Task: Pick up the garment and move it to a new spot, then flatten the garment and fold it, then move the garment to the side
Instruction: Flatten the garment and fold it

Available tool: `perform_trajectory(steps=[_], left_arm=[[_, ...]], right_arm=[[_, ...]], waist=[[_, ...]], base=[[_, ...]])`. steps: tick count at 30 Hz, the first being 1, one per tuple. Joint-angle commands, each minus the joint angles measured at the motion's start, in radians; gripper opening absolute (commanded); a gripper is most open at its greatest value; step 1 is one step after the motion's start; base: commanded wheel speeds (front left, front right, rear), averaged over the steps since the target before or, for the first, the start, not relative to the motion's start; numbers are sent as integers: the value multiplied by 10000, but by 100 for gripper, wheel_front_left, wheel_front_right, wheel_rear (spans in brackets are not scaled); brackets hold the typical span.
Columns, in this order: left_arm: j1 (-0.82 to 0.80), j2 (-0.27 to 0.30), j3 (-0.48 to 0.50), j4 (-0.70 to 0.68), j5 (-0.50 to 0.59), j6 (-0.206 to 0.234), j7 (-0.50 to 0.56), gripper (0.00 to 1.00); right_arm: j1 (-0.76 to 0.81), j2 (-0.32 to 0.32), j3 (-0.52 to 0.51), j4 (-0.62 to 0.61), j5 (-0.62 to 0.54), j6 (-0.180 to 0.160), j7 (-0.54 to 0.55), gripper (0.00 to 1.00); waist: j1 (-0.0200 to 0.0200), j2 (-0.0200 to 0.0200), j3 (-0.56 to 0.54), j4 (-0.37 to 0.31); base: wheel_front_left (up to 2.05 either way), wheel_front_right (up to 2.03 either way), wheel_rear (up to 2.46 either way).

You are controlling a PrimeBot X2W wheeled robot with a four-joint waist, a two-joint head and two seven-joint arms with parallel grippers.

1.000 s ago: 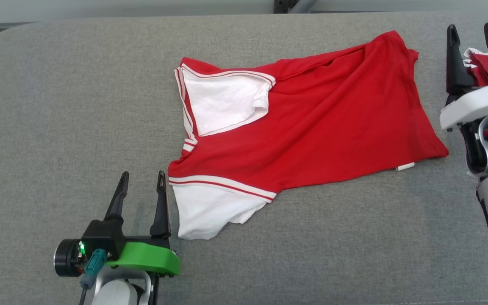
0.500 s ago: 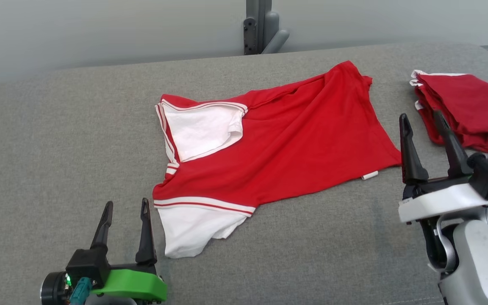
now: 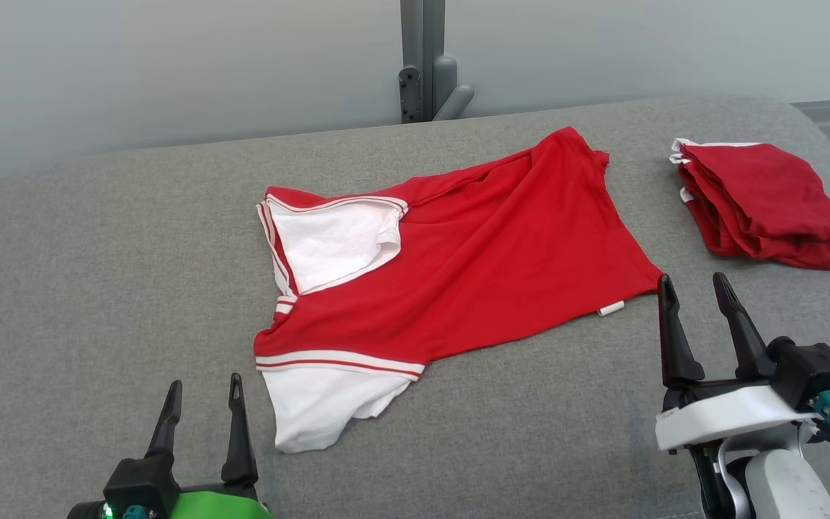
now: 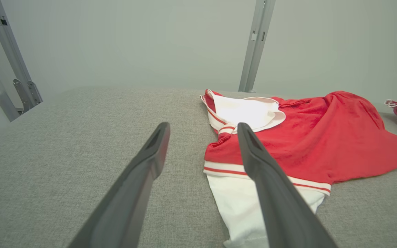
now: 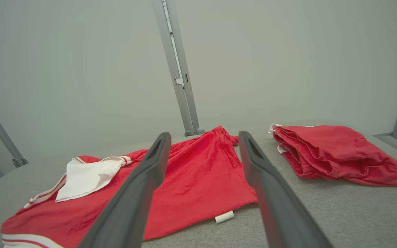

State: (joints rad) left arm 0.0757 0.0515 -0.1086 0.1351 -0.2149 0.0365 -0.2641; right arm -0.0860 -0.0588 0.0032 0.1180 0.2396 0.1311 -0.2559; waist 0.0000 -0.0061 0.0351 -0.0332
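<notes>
1. A grey padded worktop (image 3: 98, 288) with rounded corners carries everything here. A pale wall stands behind its far edge.
2. The garment (image 3: 487, 267), a red shirt with white sleeves and red-and-white striped trim, lies spread out across the middle of the worktop, creased and a little askew. Its hem end reaches toward the right edge and climbs toward the far edge. Its sleeve end lies toward the left.
3. One white sleeve (image 3: 321, 404) sticks out toward the near edge. The other sleeve (image 3: 332, 241) is folded back on top of the red body.
4. A folded pile of darker red clothes (image 3: 768, 205) sits by the far right corner, well apart from the garment.
5. A grey metal post (image 3: 422, 58) rises behind the middle of the far edge.
6. The right gripper (image 3: 693, 281) hangs over the near right part of the worktop with its two dark fingers spread and nothing between them. One fingertip lines up with the garment's hem corner in the head view, but is well above the table. It does not touch the cloth.
7. The left gripper (image 3: 205, 382) is at the near edge, just left of the outstretched sleeve. Its fingers are spread too, it is empty, and it is not touching the fabric.
8. A small white tag (image 3: 611, 309) pokes out from the hem on the side toward the near edge, near the right gripper.
</notes>
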Motion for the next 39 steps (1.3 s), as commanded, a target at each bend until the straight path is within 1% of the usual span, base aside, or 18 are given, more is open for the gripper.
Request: perform_trajectory(steps=[1, 25, 39], left_arm=[[136, 5, 22, 19, -2, 9, 0, 100], [-19, -4, -135, 158, -73, 60, 0, 100], [-82, -4, 107, 270, 80, 121, 0, 100]], right_arm=[[176, 35, -31, -48, 35, -9, -27, 100], [52, 75, 522, 282, 102, -9, 5, 100], [67, 76, 662, 451, 232, -9, -34, 100]], waist=[[0, 61, -23, -19], [0, 61, -101, 71], [0, 61, -192, 89]], base=[[0, 0, 0], [0, 0, 0], [0, 0, 0]])
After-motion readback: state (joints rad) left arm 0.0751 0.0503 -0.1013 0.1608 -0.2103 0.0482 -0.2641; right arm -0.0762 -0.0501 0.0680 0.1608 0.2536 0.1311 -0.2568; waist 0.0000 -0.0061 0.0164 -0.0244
